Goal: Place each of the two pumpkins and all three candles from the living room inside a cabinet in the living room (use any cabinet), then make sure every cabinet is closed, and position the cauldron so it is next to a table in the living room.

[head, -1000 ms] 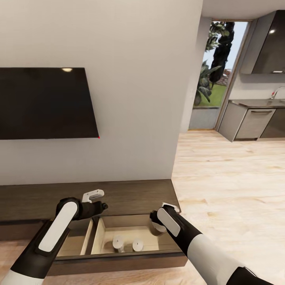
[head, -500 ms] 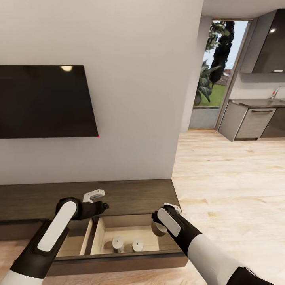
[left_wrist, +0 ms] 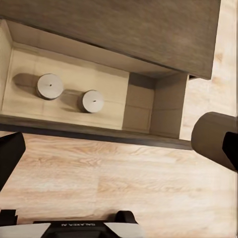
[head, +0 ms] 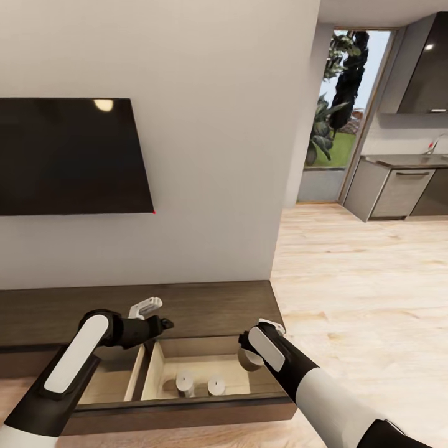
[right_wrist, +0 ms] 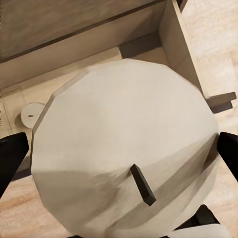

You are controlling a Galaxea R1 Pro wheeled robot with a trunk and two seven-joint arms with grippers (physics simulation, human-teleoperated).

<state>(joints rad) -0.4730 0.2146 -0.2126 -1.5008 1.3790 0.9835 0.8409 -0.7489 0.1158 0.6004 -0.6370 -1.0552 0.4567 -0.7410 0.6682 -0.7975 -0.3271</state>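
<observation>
Living room, plank floor. My right gripper clamps a candle above the cabinet's open drawer, where two candles stand. Left gripper: open and empty. TV beyond.

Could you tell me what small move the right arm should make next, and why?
Probably lower the third candle, held in the right gripper, into the open drawer. It hangs above the drawer's right end, beside two candles already standing inside.
</observation>
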